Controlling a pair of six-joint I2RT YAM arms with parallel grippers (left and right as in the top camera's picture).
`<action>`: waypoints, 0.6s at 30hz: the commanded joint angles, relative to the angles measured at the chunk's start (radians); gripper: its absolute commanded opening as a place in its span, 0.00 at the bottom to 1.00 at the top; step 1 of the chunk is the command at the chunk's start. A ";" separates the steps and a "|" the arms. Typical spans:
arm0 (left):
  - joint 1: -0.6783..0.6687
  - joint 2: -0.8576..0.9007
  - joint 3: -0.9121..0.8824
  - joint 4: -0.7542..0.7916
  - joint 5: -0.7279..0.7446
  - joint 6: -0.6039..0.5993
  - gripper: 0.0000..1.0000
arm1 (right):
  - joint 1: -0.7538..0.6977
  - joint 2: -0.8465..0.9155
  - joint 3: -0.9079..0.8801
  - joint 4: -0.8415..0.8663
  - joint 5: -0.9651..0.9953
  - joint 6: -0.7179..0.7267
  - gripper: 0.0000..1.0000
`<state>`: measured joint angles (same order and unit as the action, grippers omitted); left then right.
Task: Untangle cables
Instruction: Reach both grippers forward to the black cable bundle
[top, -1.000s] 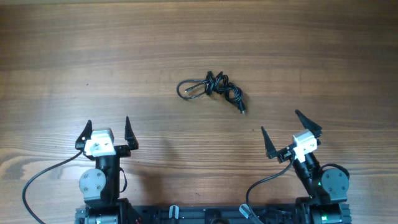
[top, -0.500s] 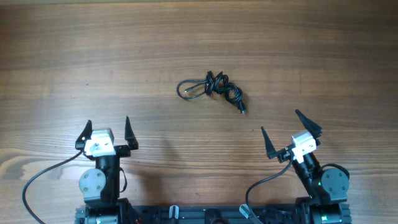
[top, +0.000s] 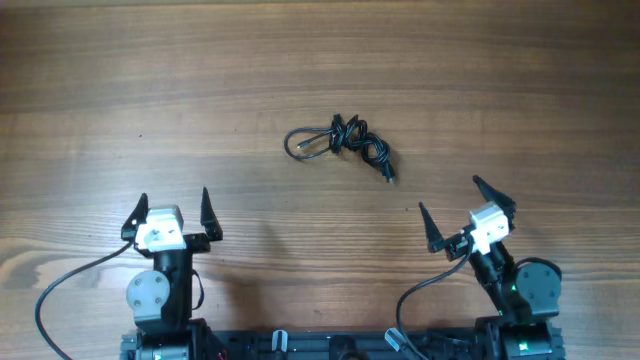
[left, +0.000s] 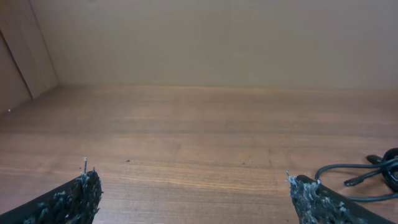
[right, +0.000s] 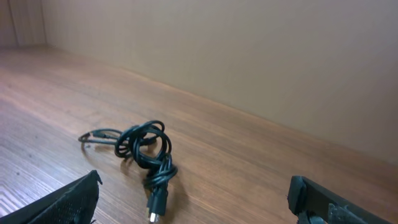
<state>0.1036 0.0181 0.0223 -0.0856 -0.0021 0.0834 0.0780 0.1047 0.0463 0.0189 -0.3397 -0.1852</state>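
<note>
The cables (top: 342, 144) lie as one small knotted black bundle on the wooden table (top: 120, 80), a loop at the left and a plug end at the lower right. My left gripper (top: 172, 199) stands open near the front edge, well to the bundle's lower left. In the left wrist view the left gripper (left: 194, 183) has bare wood between its jaws, and the cables (left: 373, 171) show only at the right edge. My right gripper (top: 450, 197) is open, to the lower right of the bundle. In the right wrist view the cables (right: 146, 152) lie just ahead of the right gripper (right: 196, 184).
A plain beige wall (right: 261, 56) rises at the table's far edge in both wrist views. The arm bases (top: 158, 295) and their thick black wires sit along the front edge.
The right arm has shifted very slightly. The cables and the left arm have not moved.
</note>
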 joint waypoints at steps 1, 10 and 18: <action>-0.005 0.069 0.084 -0.002 0.014 -0.013 1.00 | 0.003 0.063 0.100 -0.002 0.001 0.056 1.00; -0.005 0.642 0.629 -0.244 0.175 -0.016 1.00 | 0.003 0.412 0.510 -0.269 -0.065 0.035 1.00; -0.145 1.211 1.332 -0.661 0.192 -0.016 1.00 | 0.000 0.774 0.924 -0.520 -0.270 0.027 1.00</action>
<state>0.0132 1.0885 1.1667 -0.6888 0.1715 0.0692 0.0784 0.7822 0.8402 -0.4568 -0.5011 -0.1543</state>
